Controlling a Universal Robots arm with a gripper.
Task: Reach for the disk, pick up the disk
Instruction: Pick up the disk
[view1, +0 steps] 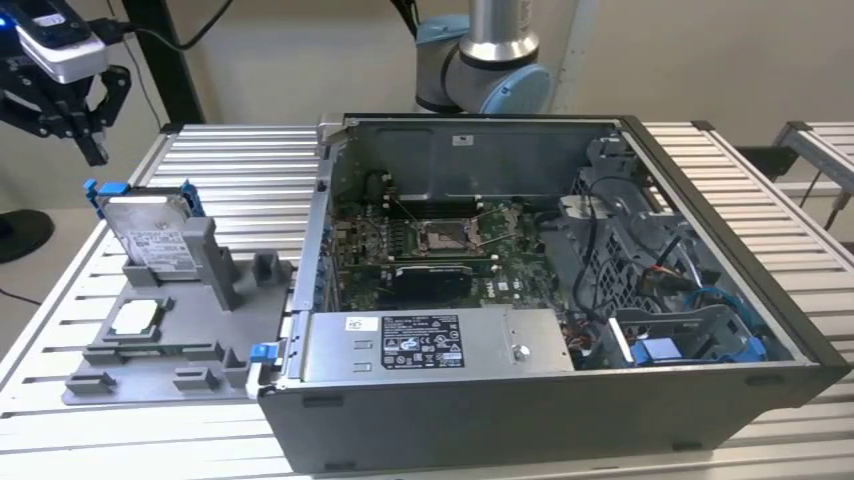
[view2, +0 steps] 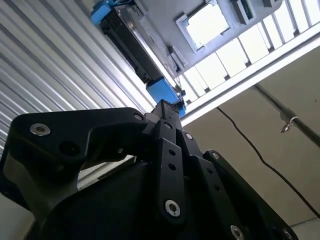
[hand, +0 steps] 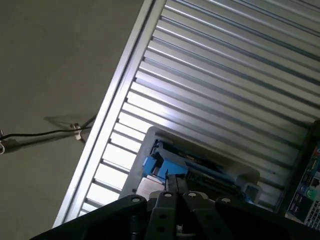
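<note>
Nearest the lens in the exterior view stands one open computer case (view1: 534, 420), filling the lower centre and right of the frame. A silver power supply box (view1: 427, 345) sits along its front edge and a green motherboard (view1: 441, 240) lies deeper inside.

At the lower left, one grey fixture (view1: 160, 360) rests on the slatted metal bench (view1: 240, 165). A single small square chip (view1: 136, 318) lies flat on it.

Just behind the chip, the one disk (view1: 150, 235) stands in the fixture's holder, leaning back a little, with its blue bracket showing at the upper edge.

The one claw (view1: 94, 150) hangs in the upper left corner of the frame, above the disk and a little toward the left edge. It is apart from the disk and points downward. Its black fingers look pressed together with nothing between them.

In both wrist views the closed fingertips (view2: 166, 107) (hand: 175, 181) line up with the blue end of the disk (view2: 132, 42) (hand: 165, 160), with a gap between them.

Farthest back, at the top centre behind the case, rises the single arm's (view1: 481, 60) silver and blue base column.
</note>
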